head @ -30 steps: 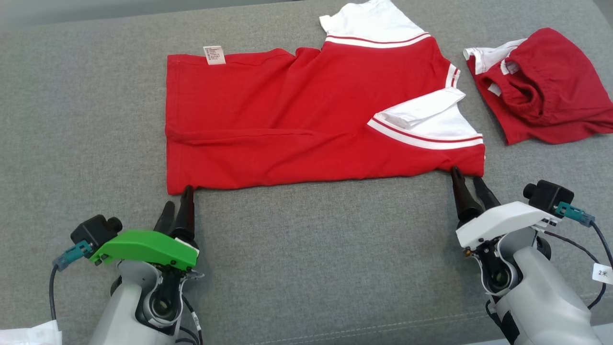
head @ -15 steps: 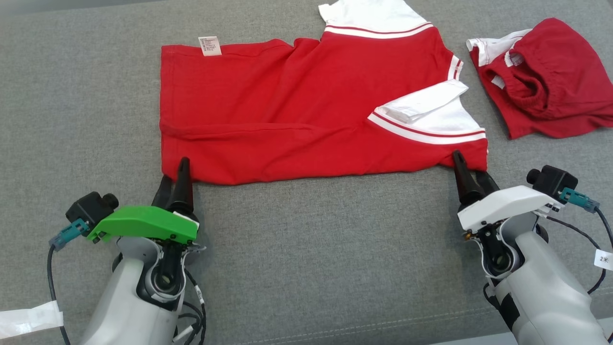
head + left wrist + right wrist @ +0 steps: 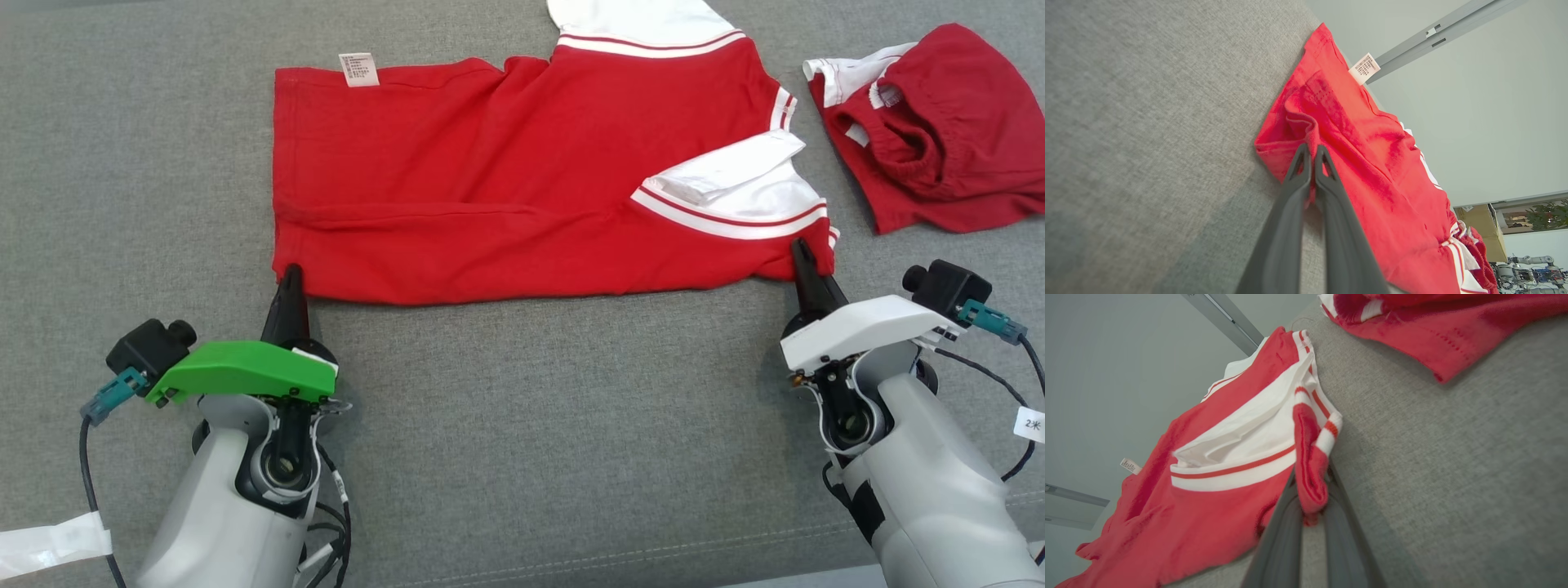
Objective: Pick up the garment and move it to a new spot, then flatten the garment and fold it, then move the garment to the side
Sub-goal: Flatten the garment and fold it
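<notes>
Both claws are clamped on the near edge of the red short-sleeved cotton T-shirt with white striped sleeves [image 3: 490, 188]. It lies spread on the grey fabric-covered bench [image 3: 531, 408].

- Left claw [image 3: 291, 276]: fingers pressed together, pinching the near hem corner. The left wrist view shows a ridge of red cloth bunched between the tips.
- Right claw [image 3: 805, 255]: also pinched shut, on the near corner at the sleeve end, just below the white striped band.

Key geometry:
- The shirt's long axis runs left to right across the head view, hem on the robot's left, sleeves on its right.
- The whole body of the shirt lies beyond both claws.
- The arms hold one end each, so neither is nearer.
- My read: the next move is a fold carrying the near edge away towards the far edge and its white care label [image 3: 359, 69]. Both arms need to travel evenly.

Unclear:
- The far sleeve is cut off at the top of the head view.
- The right fingertips are buried in cloth in the right wrist view.
- I can't tell whether either pinch caught both layers.
- A crumpled pair of red elastic-waist shorts with white trim [image 3: 939, 139] lies near the right side, apart from the shirt.
</notes>
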